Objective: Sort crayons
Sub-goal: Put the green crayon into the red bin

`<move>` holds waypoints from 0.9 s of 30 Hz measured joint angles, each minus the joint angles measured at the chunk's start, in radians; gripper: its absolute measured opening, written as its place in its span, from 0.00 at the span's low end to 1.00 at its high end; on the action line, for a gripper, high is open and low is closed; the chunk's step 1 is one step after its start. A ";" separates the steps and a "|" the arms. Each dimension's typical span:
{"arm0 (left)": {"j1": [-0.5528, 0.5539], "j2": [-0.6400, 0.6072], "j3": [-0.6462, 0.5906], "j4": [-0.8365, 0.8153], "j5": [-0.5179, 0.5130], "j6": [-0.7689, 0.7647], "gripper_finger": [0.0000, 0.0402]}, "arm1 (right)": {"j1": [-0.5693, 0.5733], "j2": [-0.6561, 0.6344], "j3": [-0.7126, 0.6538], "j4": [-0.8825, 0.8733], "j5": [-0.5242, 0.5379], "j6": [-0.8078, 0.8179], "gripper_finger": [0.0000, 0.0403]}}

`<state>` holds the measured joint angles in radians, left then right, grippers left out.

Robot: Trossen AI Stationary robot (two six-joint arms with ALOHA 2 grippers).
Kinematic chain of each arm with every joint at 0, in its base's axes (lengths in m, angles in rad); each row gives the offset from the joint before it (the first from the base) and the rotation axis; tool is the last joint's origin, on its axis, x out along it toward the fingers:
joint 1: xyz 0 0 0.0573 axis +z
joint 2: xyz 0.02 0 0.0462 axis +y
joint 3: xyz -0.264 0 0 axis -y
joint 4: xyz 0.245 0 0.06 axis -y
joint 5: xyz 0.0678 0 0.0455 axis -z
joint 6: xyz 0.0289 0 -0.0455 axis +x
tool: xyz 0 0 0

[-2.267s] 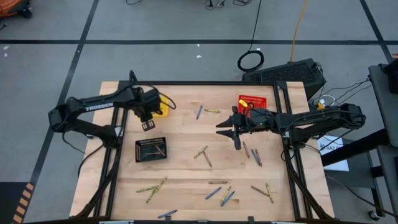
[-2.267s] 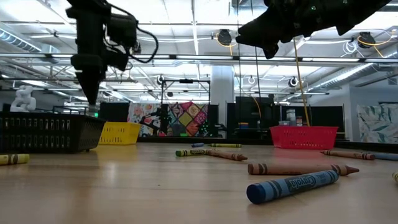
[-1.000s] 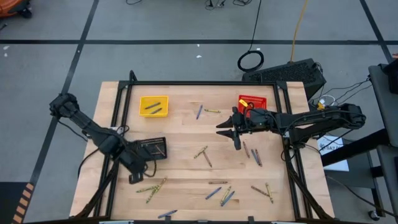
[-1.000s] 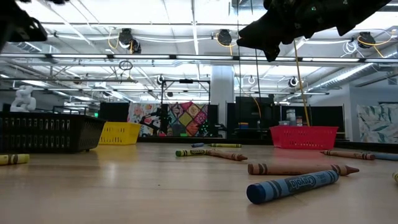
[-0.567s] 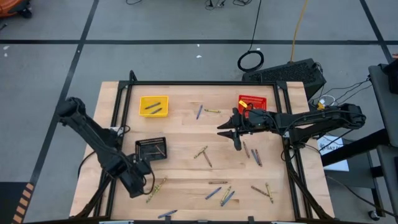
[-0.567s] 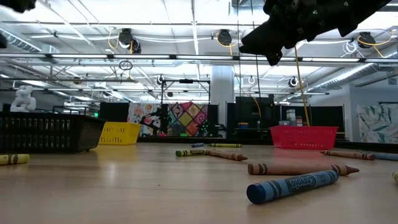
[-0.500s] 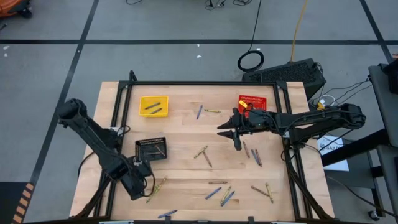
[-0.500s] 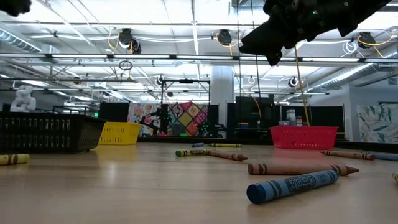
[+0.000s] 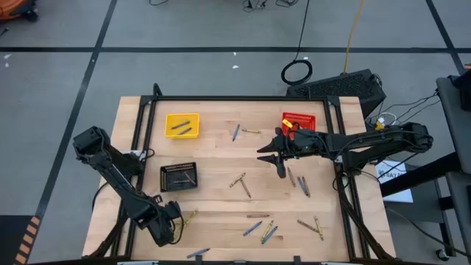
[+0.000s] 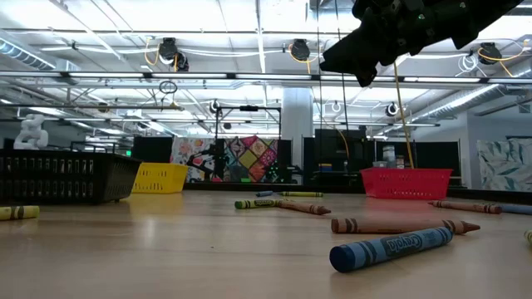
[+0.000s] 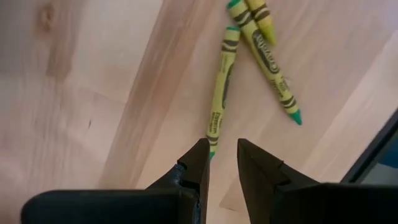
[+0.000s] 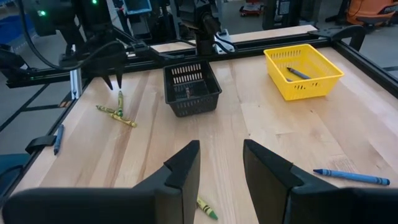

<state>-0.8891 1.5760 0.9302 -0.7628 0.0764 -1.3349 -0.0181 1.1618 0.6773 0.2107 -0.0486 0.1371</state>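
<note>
Your crayons (image 9: 246, 185) lie scattered flat over the wooden table (image 9: 213, 158), mostly loose: a yellow-green cluster (image 11: 252, 59) sits at the near left part of the table, more lie along the near edge and on the right side, and a pair lies in the middle. In the low view a blue crayon (image 10: 391, 247) lies closest, with a brown crayon (image 10: 403, 225) just behind it. The left gripper (image 9: 174, 221) is down low over that yellow-green cluster; in the left wrist view its fingers (image 11: 193, 168) are parted by a narrow gap with nothing between them, the tips right at the end of one yellow-green crayon (image 11: 221, 90), and you can't tell if they touch it. Two more crayons (image 11: 267, 50) cross just beside that one. The right gripper (image 9: 272, 157) hangs above the table's right-middle, near the red basket (image 9: 297, 120); its fingers (image 12: 183, 165) are spread and hold nothing. The yellow basket (image 9: 182, 125) at the far left holds two crayons, one bluish, the other too small to tell. The black basket (image 9: 179, 177) sits between the yellow basket and the left gripper, with at least one crayon inside.
</note>
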 joint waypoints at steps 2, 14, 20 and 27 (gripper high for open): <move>-0.006 0.007 0.000 0.004 0.000 -0.018 0.19 | 0.000 0.000 0.000 -0.005 0.000 0.000 0.27; -0.017 0.011 0.000 0.031 -0.056 -0.021 0.19 | 0.000 0.000 0.000 -0.007 0.000 0.000 0.27; -0.017 0.024 0.000 0.017 -0.056 -0.021 0.19 | 0.000 0.000 0.000 -0.007 0.000 0.000 0.27; -0.017 0.067 -0.001 0.020 -0.055 -0.021 0.19 | 0.000 0.000 0.000 -0.007 0.000 0.000 0.27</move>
<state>-0.9058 1.6426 0.9295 -0.7431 0.0209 -1.3556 -0.0181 1.1618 0.6773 0.2039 -0.0490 0.1368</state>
